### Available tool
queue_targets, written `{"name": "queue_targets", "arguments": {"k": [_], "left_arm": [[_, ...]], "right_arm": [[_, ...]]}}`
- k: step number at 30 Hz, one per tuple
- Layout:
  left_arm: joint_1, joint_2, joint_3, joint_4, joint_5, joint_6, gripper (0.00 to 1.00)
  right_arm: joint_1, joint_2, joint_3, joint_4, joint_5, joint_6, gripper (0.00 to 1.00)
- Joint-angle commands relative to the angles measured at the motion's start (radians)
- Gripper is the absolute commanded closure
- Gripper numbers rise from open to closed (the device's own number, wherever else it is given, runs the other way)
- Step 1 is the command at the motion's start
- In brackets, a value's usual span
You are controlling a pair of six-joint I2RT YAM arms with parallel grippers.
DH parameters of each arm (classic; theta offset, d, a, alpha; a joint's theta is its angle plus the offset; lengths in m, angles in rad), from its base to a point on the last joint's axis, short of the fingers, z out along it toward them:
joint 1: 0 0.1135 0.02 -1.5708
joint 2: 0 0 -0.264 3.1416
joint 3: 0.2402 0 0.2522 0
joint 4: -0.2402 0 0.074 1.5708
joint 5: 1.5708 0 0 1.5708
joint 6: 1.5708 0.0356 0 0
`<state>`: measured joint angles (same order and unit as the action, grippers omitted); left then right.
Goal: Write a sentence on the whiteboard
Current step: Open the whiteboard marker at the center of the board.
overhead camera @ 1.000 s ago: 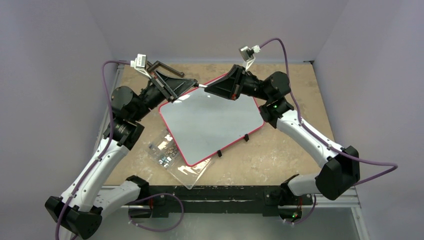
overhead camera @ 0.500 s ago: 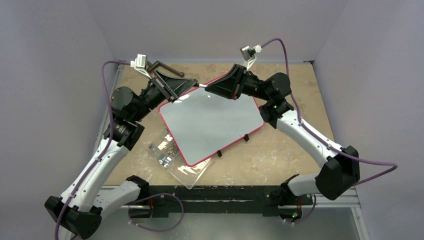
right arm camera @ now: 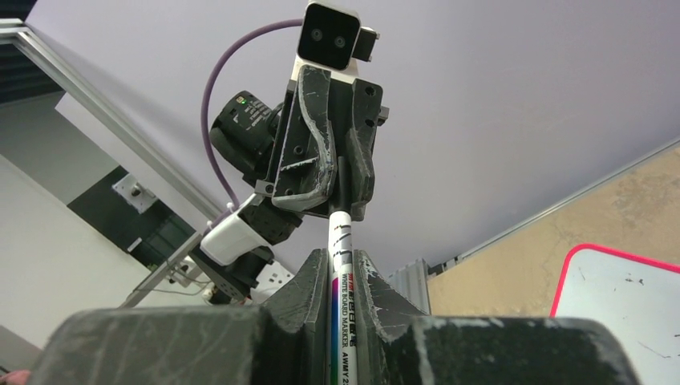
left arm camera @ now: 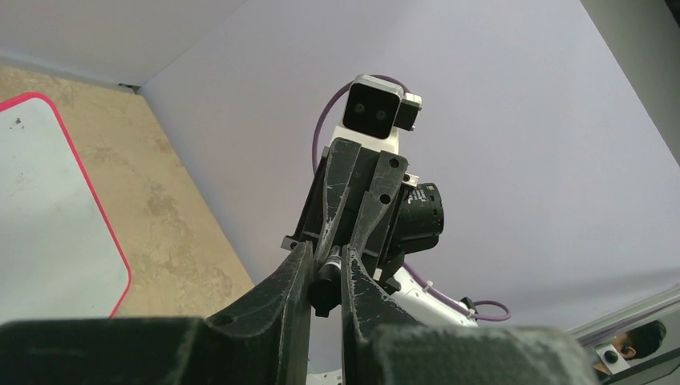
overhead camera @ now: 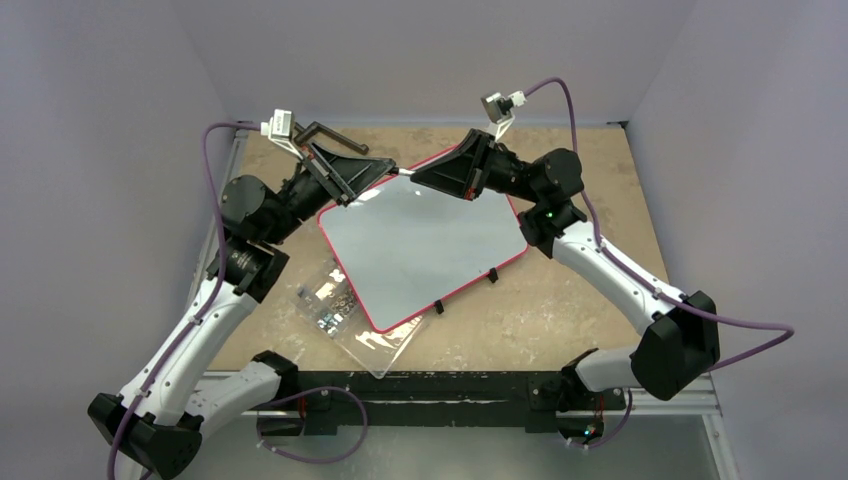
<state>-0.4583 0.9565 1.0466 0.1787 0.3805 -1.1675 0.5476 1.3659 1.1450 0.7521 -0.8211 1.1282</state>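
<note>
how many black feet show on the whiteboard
2, both on the near edge of the whiteboard: the left foot and the right foot. Others may be hidden.

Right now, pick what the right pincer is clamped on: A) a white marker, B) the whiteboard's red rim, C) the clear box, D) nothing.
A: the right wrist view shows a white marker, printed WHITE BOARD MARKER, squeezed in the right pincer.
</note>
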Motion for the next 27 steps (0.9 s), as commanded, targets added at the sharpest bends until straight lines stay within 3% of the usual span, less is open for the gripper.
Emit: {"name": "queue_targets", "arguments": {"k": [1, 5, 7, 9, 12, 27], "left_arm": [[-0.003, 0.002, -0.022, -0.031, -0.009, 0.026, 1.0], [-0.003, -0.001, -0.016, -0.042, -0.01, 0.034, 1.0], [-0.003, -0.003, -0.006, -0.063, -0.016, 0.045, 0.9], [-0.003, -0.005, 0.003, -0.074, -0.018, 0.052, 0.87], [-0.003, -0.008, 0.009, -0.069, -0.017, 0.057, 1.0], [0.0, -0.012, 0.059, -0.05, -0.106, 0.055, 1.0]], "right_arm": [[0.0, -0.035, 0.003, 0.112, 0.02, 0.019, 1.0], [0.0, -0.041, -0.004, 0.11, 0.023, 0.014, 1.0], [0.0, -0.044, -0.006, 0.097, 0.023, 0.004, 1.0], [0.0, -0.049, -0.008, 0.086, 0.026, -0.004, 1.0], [0.0, -0.055, -0.019, 0.089, 0.029, -0.004, 1.0], [-0.057, -0.191, -0.152, -0.009, 0.037, -0.031, 1.0]]}}
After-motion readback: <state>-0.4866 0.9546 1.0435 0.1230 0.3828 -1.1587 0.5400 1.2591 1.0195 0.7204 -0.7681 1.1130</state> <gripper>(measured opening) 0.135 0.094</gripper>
